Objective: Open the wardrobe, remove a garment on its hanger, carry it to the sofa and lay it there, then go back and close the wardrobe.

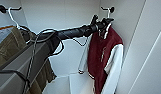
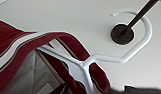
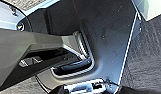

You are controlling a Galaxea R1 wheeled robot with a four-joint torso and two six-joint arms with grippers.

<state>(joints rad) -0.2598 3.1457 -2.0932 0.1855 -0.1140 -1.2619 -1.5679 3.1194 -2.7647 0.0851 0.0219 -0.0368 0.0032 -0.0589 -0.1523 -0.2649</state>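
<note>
Head view: olive jacket (image 1: 11, 47) left, garment (image 1: 102, 55) right.

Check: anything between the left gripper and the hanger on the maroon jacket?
Nothing visible. The left gripper is already up at the hanger by the maroon jacket collar; the hook still sits over the dark peg. The olive jacket hangs well aside.

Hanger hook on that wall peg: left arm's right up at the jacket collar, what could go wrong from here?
1. The hanger hook curls around the dark peg; pulling straight out rather than lifting first could snag it.
2. The maroon jacket hangs long and loose, so its white sleeve could drag on the wardrobe wall coming out.
3. The olive jacket hangs close against the left arm and might get swept along.
</note>
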